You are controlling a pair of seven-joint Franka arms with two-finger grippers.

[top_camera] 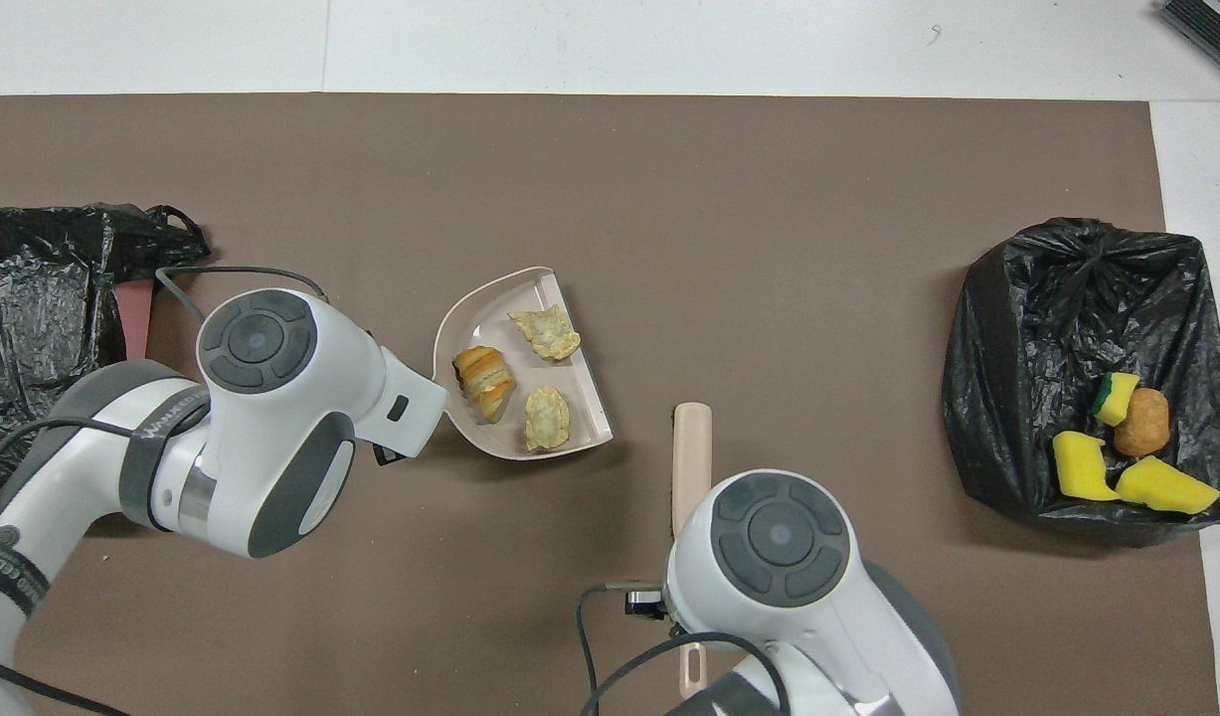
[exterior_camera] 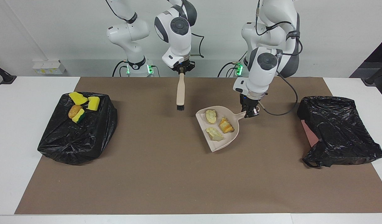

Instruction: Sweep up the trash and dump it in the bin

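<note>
My left gripper [exterior_camera: 249,112] is shut on the handle of the beige dustpan [exterior_camera: 223,141], held low over the middle of the brown mat. Three scraps of trash lie in the pan: two pale crusty pieces [exterior_camera: 211,116] [exterior_camera: 214,134] and a tan-brown bread-like lump [exterior_camera: 225,125]. The pan [top_camera: 480,318] and the lump [top_camera: 483,375] also show in the overhead view. My right gripper [exterior_camera: 181,71] is shut on the handle of the beige brush [exterior_camera: 180,91], which hangs bristles down above the mat, apart from the pan. The brush also shows in the overhead view [top_camera: 691,447].
A black-bagged bin [exterior_camera: 75,137] at the right arm's end holds yellow sponge chunks [exterior_camera: 77,98], a yellow-green piece [exterior_camera: 80,116] and a brown lump [exterior_camera: 74,111]. A second black bag [exterior_camera: 337,130] lies at the left arm's end.
</note>
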